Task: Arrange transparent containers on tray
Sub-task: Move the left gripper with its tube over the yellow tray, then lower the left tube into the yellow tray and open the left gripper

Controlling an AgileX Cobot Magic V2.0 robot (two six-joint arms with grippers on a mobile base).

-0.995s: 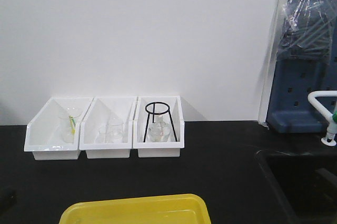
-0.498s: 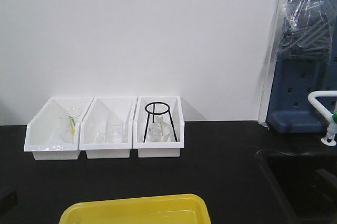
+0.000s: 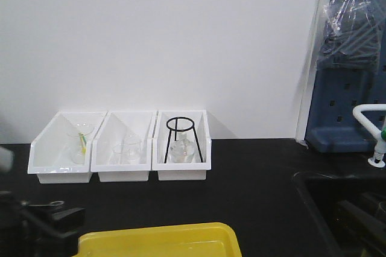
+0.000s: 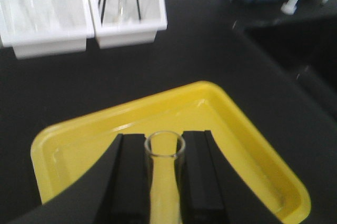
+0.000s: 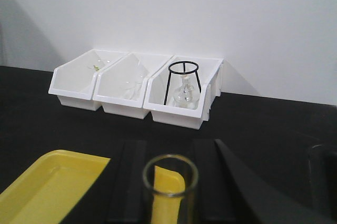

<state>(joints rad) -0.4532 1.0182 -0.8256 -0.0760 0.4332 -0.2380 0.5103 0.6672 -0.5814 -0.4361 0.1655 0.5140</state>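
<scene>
Left gripper (image 4: pixel 165 148): clamps my test tube (image 4: pixel 165 182), axis along fingers, over yellow tray (image 4: pixel 253 150).
Right gripper (image 5: pixel 169 169): clamps second tube (image 5: pixel 169 197); tray lies left.
Nearer arm: my left.

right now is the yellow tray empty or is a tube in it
Empty where visible: the yellow tray floor is bare; the test tube over it sits between the left fingers. Its near part is hidden.
</scene>
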